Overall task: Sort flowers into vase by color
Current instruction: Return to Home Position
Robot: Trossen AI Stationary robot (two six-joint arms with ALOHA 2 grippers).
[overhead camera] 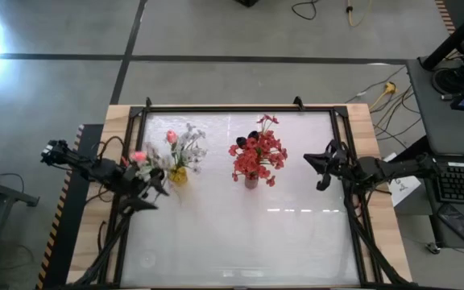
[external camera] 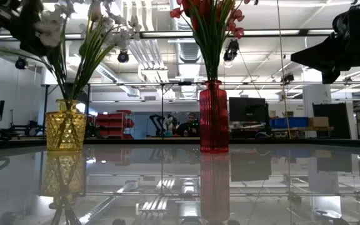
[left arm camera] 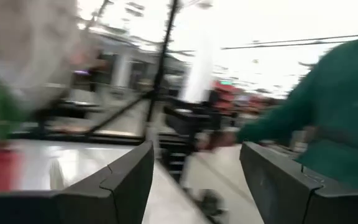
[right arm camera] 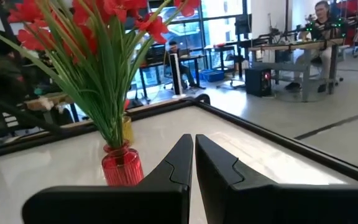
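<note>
A yellow vase (overhead camera: 178, 175) (external camera: 65, 127) stands upright on the white table's left half, holding white and pink flowers (overhead camera: 182, 147) on green stems. A red vase (overhead camera: 251, 182) (external camera: 214, 117) (right arm camera: 122, 167) stands upright at the middle with red flowers (overhead camera: 258, 153) (right arm camera: 98, 22). My left gripper (overhead camera: 153, 193) (left arm camera: 194, 180) hovers open just left of the yellow vase, nothing between its fingers. My right gripper (overhead camera: 314, 165) (right arm camera: 194, 155) is shut and empty, raised to the right of the red vase and pointing toward it.
A black frame (overhead camera: 240, 108) runs around the table top. People show in the room beyond: a green sleeve (left arm camera: 328, 106) close in the left wrist view, and seated people at desks (right arm camera: 321, 18). Bare table lies toward the near edge (overhead camera: 240, 242).
</note>
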